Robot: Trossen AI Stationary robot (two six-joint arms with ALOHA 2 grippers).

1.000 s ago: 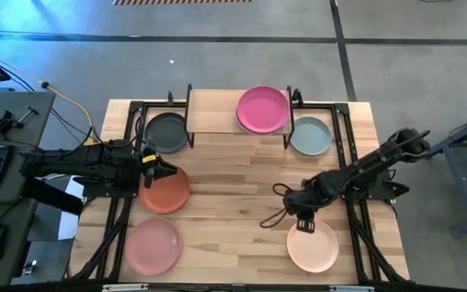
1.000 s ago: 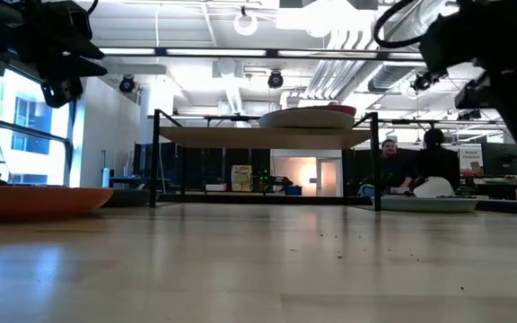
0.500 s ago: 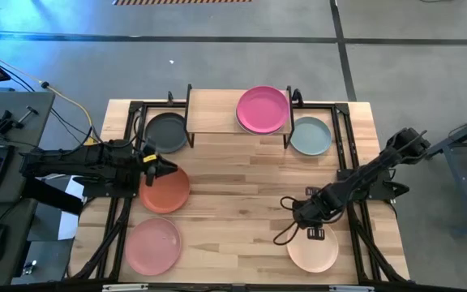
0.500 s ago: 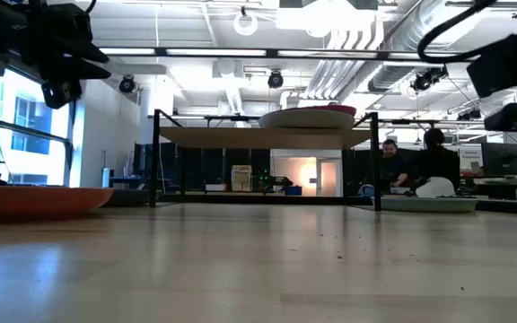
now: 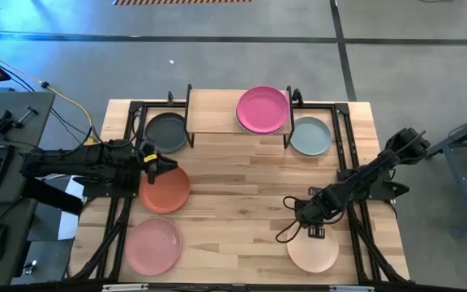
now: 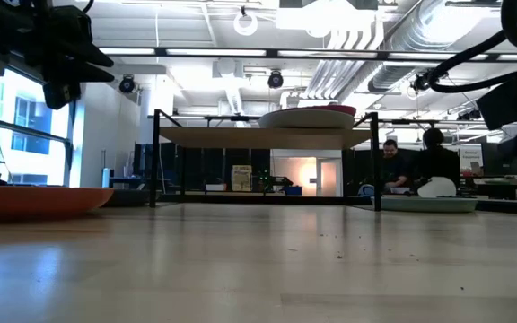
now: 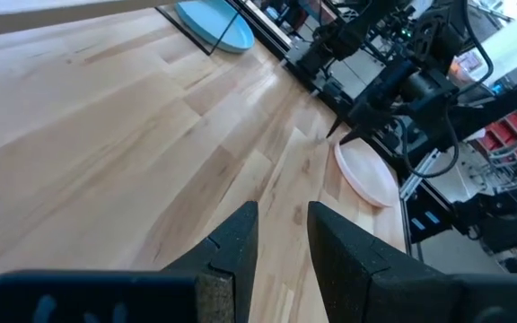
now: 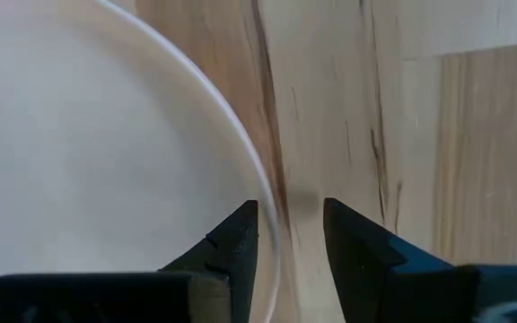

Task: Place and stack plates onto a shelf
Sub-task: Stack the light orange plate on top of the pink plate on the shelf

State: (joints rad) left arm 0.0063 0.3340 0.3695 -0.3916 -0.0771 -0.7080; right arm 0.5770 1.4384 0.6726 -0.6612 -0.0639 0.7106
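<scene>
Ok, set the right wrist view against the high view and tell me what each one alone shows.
Only the right wrist view shows up close the right gripper with its open fingers astride the cream plate's rim. Only the high view shows the shelf, the magenta plate on it, the left gripper over the terracotta plate. Both show the cream plate on the wooden tabletop.

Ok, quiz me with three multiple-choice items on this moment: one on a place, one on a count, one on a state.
1. Where is the magenta plate?
A. on the shelf
B. under the shelf
C. at the table's near edge

2. How many plates show from above?
A. four
B. six
C. eight

3. How does the right gripper stand at the cream plate?
A. fingers apart, astride its rim
B. lifting it high
C. far from it

Answers: 1 A, it lies on the board's right half. 2 B, six are countable in the high view. 3 A, the right wrist view shows the rim between the fingers.
</scene>
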